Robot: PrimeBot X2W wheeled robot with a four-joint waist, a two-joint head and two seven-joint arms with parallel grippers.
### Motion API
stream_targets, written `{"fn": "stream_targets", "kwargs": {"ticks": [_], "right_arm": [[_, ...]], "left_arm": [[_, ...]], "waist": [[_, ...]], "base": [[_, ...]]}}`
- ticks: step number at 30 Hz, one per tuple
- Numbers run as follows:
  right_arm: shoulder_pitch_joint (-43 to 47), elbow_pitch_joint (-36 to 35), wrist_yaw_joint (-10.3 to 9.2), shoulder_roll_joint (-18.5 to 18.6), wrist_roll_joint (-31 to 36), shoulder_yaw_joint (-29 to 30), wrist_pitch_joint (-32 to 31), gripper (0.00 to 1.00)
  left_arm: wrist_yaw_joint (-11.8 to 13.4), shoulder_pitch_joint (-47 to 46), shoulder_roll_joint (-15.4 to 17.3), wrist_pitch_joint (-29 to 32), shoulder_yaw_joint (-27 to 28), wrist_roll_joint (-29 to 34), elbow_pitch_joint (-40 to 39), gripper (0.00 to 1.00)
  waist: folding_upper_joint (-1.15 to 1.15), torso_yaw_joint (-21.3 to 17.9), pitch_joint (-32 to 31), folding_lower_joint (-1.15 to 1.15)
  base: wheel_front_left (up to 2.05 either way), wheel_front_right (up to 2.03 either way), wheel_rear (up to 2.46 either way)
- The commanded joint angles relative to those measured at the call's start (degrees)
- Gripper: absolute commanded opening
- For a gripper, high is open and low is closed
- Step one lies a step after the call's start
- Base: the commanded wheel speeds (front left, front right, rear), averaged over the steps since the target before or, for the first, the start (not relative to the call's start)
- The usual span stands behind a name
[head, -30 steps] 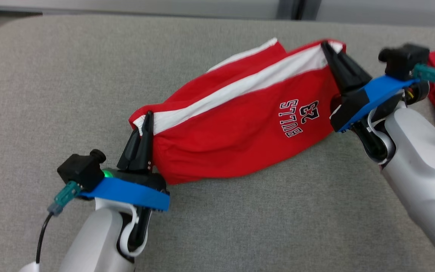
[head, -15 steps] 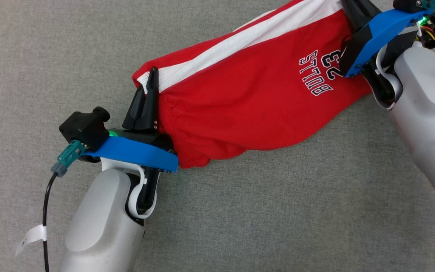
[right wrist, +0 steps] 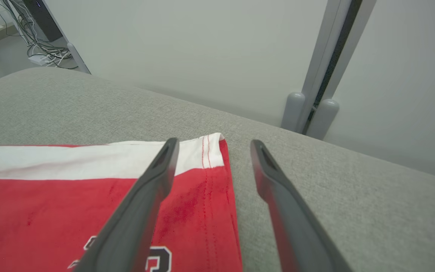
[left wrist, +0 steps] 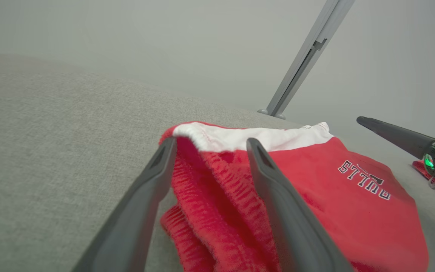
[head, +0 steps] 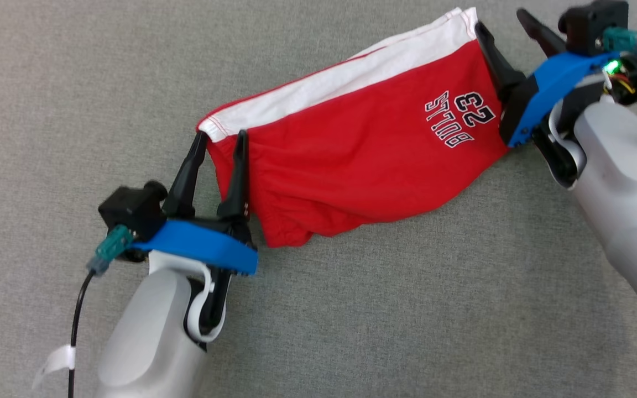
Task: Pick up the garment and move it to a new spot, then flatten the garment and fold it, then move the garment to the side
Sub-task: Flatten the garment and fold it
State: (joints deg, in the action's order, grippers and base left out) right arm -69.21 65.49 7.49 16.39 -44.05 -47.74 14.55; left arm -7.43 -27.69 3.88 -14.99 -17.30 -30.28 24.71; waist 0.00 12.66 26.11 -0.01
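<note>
The garment [head: 351, 143] is a pair of red shorts with a white side stripe and "BULLS 23" print, lying flat on the grey fabric surface [head: 351, 309]. My left gripper [head: 220, 135] is open at its waistband end, and the waistband corner [left wrist: 202, 136] lies loose between the spread fingers [left wrist: 145, 196]. My right gripper [head: 500, 19] is open at the leg-hem end. One of its fingers [right wrist: 142, 204] hangs over the hem [right wrist: 210, 177] and the other over bare surface. Nothing is gripped by either gripper [left wrist: 210, 140] [right wrist: 213, 141].
A pale wall with a grey metal post [right wrist: 315, 75] stands just past the far edge of the surface. Cables [right wrist: 25, 37] lie on the floor beyond the left corner. A bit of another red cloth [left wrist: 419, 168] lies behind my right gripper's finger [left wrist: 391, 136].
Both grippers have opened and let go of the garment's two ends. The garment has settled flat on the surface. The head camera has shifted.
</note>
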Motion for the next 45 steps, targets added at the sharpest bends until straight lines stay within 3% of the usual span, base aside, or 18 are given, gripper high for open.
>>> {"fn": "stream_targets", "kwargs": {"ticks": [1,7,13,24,32,34,35,36,45], "right_arm": [[1.5,-0.2,0.01,0.6,-0.7,-0.4,0.4,1.0],[4.7,0.8,0.01,2.1,-2.8,-2.0,0.5,1.0],[6.0,2.1,0.01,2.7,-3.6,-3.5,0.5,1.0],[6.9,5.1,0.01,2.5,-4.4,-6.8,-2.6,1.0],[8.8,5.8,0.01,1.8,-5.7,-8.9,-6.8,1.0],[9.5,5.7,0.02,1.7,-6.2,-9.3,-8.0,0.36],[9.5,5.5,0.02,1.7,-6.4,-9.5,-8.3,0.27],[9.7,5.4,0.01,1.7,-6.6,-9.7,-8.3,0.0],[12.6,2.9,0.01,1.3,-9.8,-9.7,-3.2,0.0]], "left_arm": [[-0.1,1.3,0.6,-0.2,0.1,0.5,-0.1,1.0],[-0.1,6.1,2.3,-0.3,1.6,2.8,-2.7,1.0],[-0.1,9.8,2.0,-0.2,6.1,6.0,-7.1,1.0],[0.0,15.5,-0.9,-0.2,21.8,16.0,-17.7,1.0],[0.8,17.5,-1.0,-0.2,23.9,14.5,-18.6,1.0],[1.2,17.8,-1.0,-0.2,23.5,14.2,-18.5,1.0],[1.3,17.9,-1.0,-0.2,23.2,14.1,-18.5,1.0],[1.4,17.9,-1.0,-0.2,23.0,14.0,-18.4,1.0],[1.6,19.9,-1.0,-0.2,22.6,15.7,-17.9,1.0]], "waist": [[0.0,-0.3,-0.8,0.01],[0.0,-0.2,-3.0,0.01],[0.0,0.6,-3.5,0.01],[0.0,1.6,-3.8,0.01],[0.0,2.0,-4.6,0.01],[0.0,2.1,-4.7,0.01],[0.0,2.2,-4.8,0.01],[0.0,2.2,-5.0,0.01],[0.0,0.3,-9.7,0.01]], "base": [[0.0,0.0,0.0],[0.0,0.0,0.0],[0.0,0.0,0.0],[0.0,0.0,0.0],[0.0,0.0,0.0],[0.0,0.0,0.0],[0.0,0.0,0.0],[0.0,0.0,0.0],[0.0,0.0,0.0]]}}
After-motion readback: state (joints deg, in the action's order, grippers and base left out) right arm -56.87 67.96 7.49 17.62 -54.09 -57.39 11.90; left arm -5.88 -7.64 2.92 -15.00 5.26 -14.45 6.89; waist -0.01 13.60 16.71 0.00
